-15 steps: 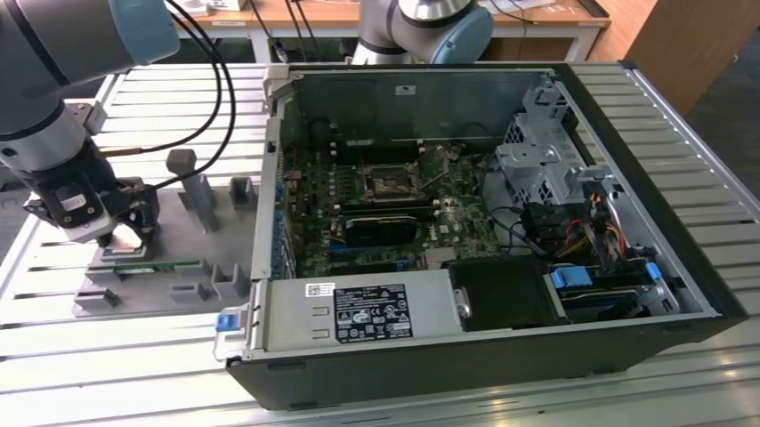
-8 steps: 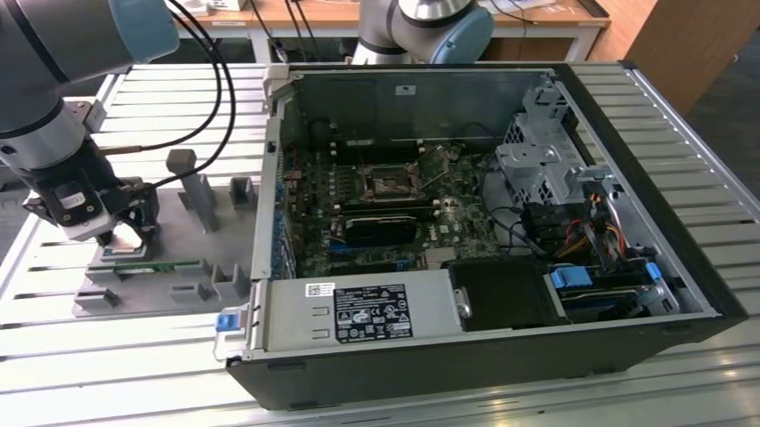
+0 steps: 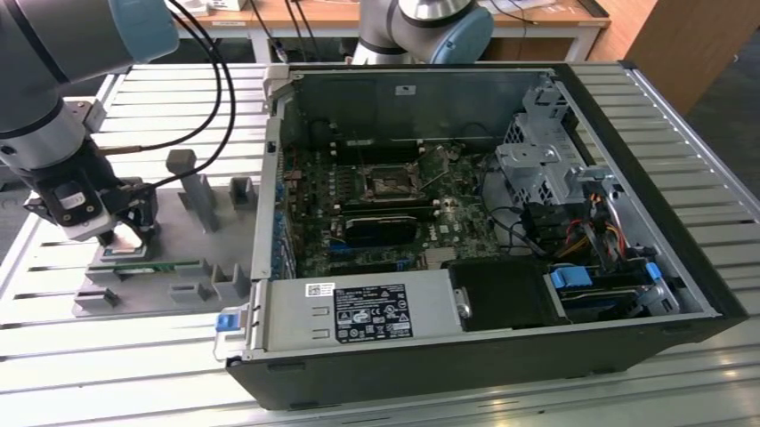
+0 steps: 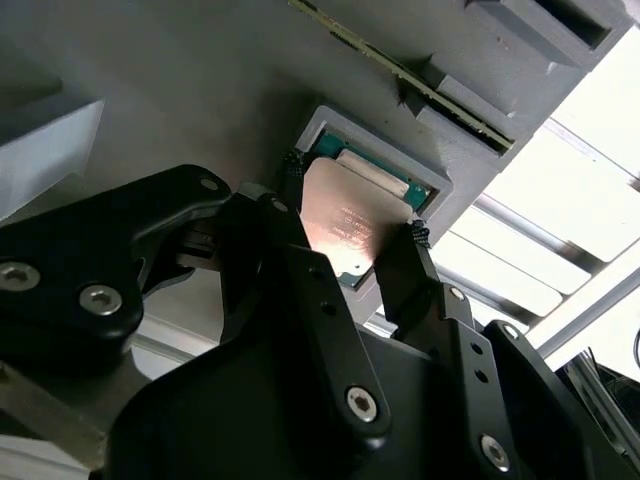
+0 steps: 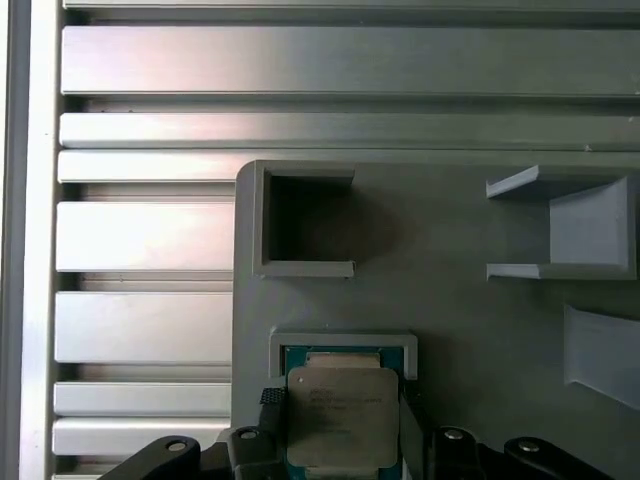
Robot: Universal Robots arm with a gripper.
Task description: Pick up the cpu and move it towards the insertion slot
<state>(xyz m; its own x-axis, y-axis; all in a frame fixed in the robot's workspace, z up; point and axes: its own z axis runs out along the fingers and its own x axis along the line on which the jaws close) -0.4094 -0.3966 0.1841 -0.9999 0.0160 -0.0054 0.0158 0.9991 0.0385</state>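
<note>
Pickup stage. The gripper [image 3: 119,238] hangs over the grey fixture tray [image 3: 178,222], which lies on the slatted table [image 3: 119,356] outside the computer case [image 3: 475,374], off the case's side at the exterior view's left. In both wrist views the two black fingers [image 4: 410,260] stand narrowly apart, one at each opposite edge of the cpu [image 5: 342,415], and appear to clamp it. The cpu sits in its shallow square pocket on that tray, and any lift cannot be told.

Judged progress: approach done, grasp seemingly made. The lift and the whole carry are left, since the insertion slot [image 3: 390,184] is well apart from the gripper, inside the case at mid-motherboard, with nothing seated in it.

Counts:
- one cpu
- one insertion slot
- one gripper with two fingers
- one green memory stick [image 3: 145,265], on the tray just beside the gripper
- one empty square pocket [image 5: 305,225], near the cpu's pocket
</note>
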